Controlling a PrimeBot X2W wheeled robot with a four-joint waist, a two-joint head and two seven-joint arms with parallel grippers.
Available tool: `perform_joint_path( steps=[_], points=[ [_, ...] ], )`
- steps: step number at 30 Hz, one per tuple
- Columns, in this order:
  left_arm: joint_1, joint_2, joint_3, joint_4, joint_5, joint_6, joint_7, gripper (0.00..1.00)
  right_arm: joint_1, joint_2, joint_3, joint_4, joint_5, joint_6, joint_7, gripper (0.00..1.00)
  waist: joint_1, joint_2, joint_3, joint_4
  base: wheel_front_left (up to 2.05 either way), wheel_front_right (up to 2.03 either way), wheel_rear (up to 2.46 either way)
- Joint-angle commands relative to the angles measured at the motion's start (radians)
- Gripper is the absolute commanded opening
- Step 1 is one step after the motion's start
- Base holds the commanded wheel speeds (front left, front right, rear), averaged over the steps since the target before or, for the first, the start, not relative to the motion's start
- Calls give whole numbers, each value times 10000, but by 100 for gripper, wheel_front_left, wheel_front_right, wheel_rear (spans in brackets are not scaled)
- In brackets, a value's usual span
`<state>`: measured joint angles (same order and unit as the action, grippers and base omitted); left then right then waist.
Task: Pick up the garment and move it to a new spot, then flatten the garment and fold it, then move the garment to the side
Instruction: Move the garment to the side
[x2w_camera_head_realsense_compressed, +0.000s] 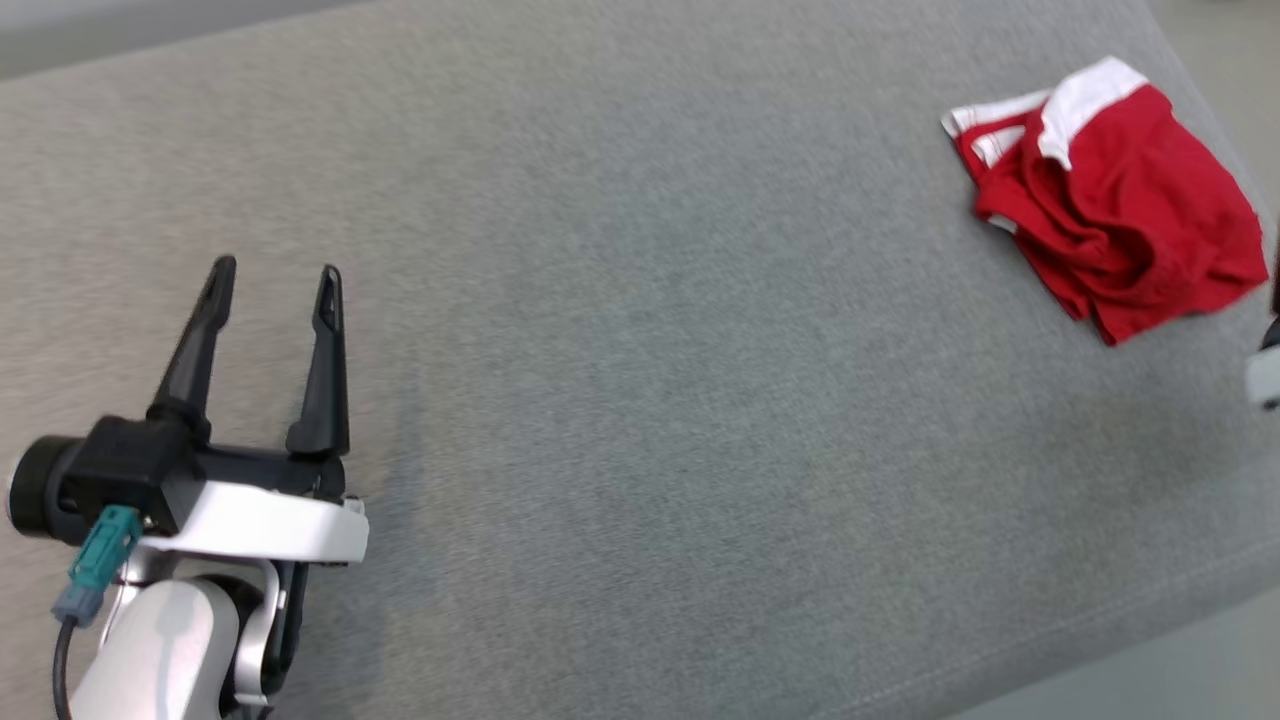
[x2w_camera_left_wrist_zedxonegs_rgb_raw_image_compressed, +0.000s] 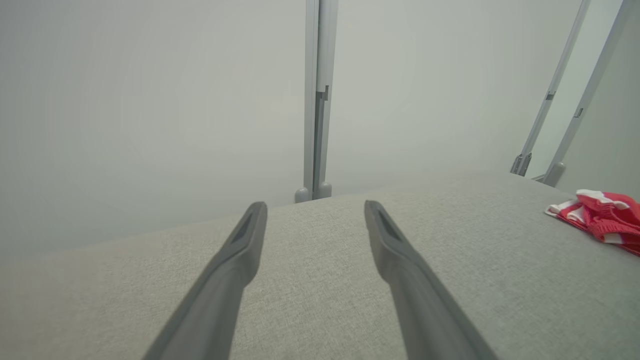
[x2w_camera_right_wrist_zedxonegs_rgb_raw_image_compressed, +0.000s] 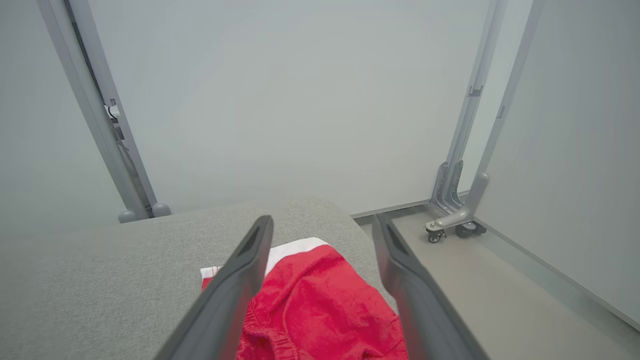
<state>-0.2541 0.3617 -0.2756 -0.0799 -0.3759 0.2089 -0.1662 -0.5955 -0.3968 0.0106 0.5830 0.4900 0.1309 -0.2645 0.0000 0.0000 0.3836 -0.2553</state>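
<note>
Nearby, frame posts (x2w_camera_right_wrist_zedxonegs_rgb_raw_image_compressed: 462, 130) stand beyond the grey surface (x2w_camera_head_realsense_compressed: 640, 400) under the garment (x2w_camera_head_realsense_compressed: 1115, 215).

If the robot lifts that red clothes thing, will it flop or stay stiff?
Probably floppy: the crumpled red cloth garment with white trim lies in soft folds, so it should droop from wherever it's pinched. It looks thin and likely light. Pushed, it would probably bunch up on the grey fabric surface rather than slide.

Lab cell: pale partition panels (x2w_camera_right_wrist_zedxonegs_rgb_raw_image_compressed: 290, 100), castor-footed posts (x2w_camera_right_wrist_zedxonegs_rgb_raw_image_compressed: 462, 130), fabric-topped table (x2w_camera_head_realsense_compressed: 640, 400).
</note>
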Motion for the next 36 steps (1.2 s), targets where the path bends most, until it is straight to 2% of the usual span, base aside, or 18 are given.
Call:
perform_joint_path(
  steps=[1,6,13,16,23,36],
  points=[
    [144,-37,26,54,-91,40,-68,100,377,191,-162,-342,-249,-3,-20,100,0,0,-670,636,0,0,0],
    [638,-92,133,297,-254,109,-318,100,1799,1311,-757,-2293,-1412,-3,45,100,0,0,-1363,1333,0,0,0],
    [1450,-77,333,428,-452,288,-541,100,3298,2444,-789,-4167,-2374,-3,1025,100,0,0,-2271,2095,0,0,0],
    [1848,-30,406,346,-490,391,-567,100,3828,2670,-660,-4672,-2567,-3,1425,100,0,0,-2619,2291,0,0,0],
    [2472,59,304,285,-624,334,-477,100,4903,2993,-719,-5353,-2718,-3,2093,100,0,0,-3305,2600,0,0,0],
    [3118,219,211,420,-747,275,-500,100,6240,3224,-1044,-6373,-2793,-3,2855,100,0,0,-4051,2560,0,0,0]
  ],
)
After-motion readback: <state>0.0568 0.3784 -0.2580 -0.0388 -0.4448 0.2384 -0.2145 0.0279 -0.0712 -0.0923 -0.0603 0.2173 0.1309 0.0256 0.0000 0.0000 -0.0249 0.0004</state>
